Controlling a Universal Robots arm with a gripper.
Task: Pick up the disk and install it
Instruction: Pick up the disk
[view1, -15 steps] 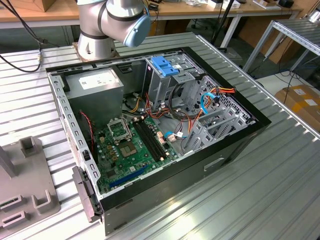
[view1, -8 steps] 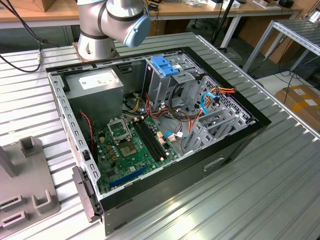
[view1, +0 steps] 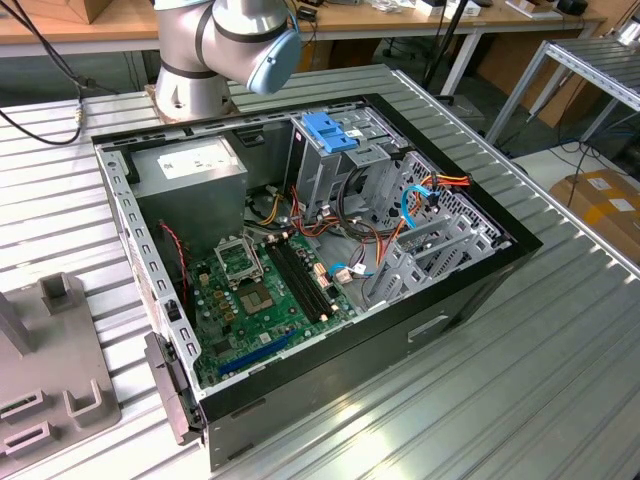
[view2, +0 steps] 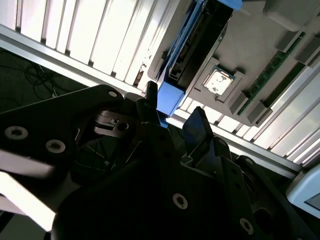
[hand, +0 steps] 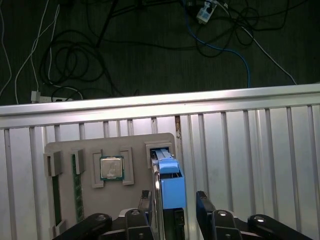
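Observation:
The disk (hand: 170, 182) stands on edge in a slot of a grey parts holder (hand: 140, 150), its blue plastic rail facing the camera. My gripper (hand: 173, 204) is open and straddles the disk's near end, one dark finger on each side, with a small gap still showing on one side. In the second wrist view the disk (view2: 197, 40) runs away from the gripper (view2: 174, 109), and its blue rail end sits between the two fingertips. The arm's base (view1: 220, 45) rises behind the open computer case (view1: 470, 290).
The holder also carries a processor chip (hand: 111, 167) and memory sticks (hand: 77, 192). The case holds a blue-topped drive cage (view1: 330, 135), a grey power-supply box (view1: 190, 170) and a green motherboard (view1: 265, 290). The holder (view1: 50, 390) lies at the exterior view's left. Cables (hand: 75, 65) lie on the floor beyond the table edge.

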